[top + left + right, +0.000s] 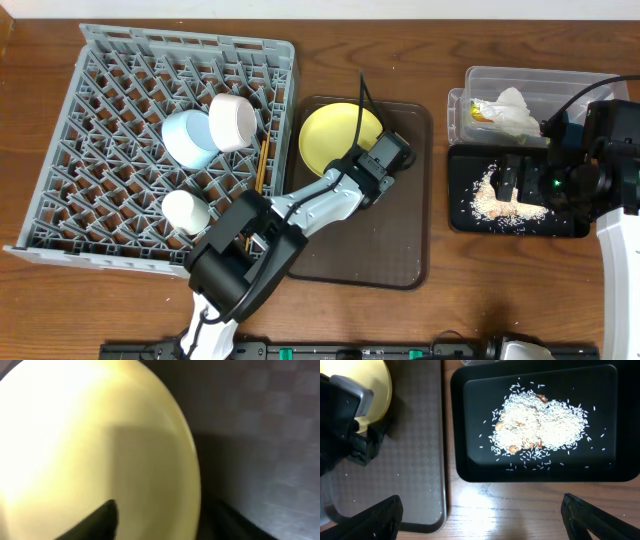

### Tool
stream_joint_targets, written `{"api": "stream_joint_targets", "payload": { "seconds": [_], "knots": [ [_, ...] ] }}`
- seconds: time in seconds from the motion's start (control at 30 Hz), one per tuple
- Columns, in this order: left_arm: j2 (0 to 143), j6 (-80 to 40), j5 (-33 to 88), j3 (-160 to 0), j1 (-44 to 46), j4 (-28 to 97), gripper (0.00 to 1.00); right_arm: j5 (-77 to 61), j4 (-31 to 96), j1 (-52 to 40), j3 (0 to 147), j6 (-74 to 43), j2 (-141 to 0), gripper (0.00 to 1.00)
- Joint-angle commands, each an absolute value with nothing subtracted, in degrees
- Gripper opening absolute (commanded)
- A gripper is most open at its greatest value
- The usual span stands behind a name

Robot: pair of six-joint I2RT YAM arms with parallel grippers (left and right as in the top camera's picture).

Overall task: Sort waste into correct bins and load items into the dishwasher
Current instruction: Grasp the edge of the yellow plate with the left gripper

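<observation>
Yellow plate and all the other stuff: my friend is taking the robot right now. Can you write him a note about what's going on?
Left gripper: at the edge of the round yellow plate, which lies on the dark brown serving tray. It is closing but not gripping yet.
Right gripper: open, above the heap of white rice crumbs in the shallow black tray.
Done: the light blue bowl, white bowl, small white cup and two wooden chopsticks are in the grey plastic dish rack. The crumpled white napkin and orange-and-green wrapper are in the clear plastic tub.
To do: probably only the plate, into the rack.
</observation>
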State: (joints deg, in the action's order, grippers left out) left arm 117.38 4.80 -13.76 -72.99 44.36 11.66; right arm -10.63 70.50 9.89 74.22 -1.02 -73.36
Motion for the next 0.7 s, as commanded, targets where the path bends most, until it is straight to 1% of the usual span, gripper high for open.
{"api": "stream_joint_targets", "payload": {
  "seconds": [0.0,0.03,0.1,0.33,0.4,0.53,0.67],
  "knots": [
    [120.0,5.8,-16.2,-72.9,44.2,12.8,0.46,-10.5,70.5,10.5,75.1,-1.2,-73.0,0.99],
    [120.0,5.8,-16.2,-72.8,44.2,12.8,0.42,-10.5,70.5,10.5,75.1,-1.2,-73.0,0.99],
    [120.0,5.8,-16.2,-72.7,44.2,12.7,0.40,-10.6,70.5,10.5,75.1,-1.2,-73.0,0.99],
    [120.4,5.8,-16.2,-72.5,44.2,13.0,0.21,-10.5,70.5,10.5,75.1,-1.2,-73.0,0.99],
    [120.4,5.8,-16.1,-72.5,44.2,13.1,0.19,-10.6,70.6,10.5,75.1,-1.2,-73.0,0.99],
    [120.4,5.8,-16.2,-72.5,44.2,13.2,0.06,-10.5,70.8,10.5,75.1,-1.2,-73.0,0.99],
    [120.0,5.8,-16.2,-72.6,44.7,13.2,0.06,-10.5,71.0,10.5,75.1,-1.2,-73.0,0.99]
  ]
}}
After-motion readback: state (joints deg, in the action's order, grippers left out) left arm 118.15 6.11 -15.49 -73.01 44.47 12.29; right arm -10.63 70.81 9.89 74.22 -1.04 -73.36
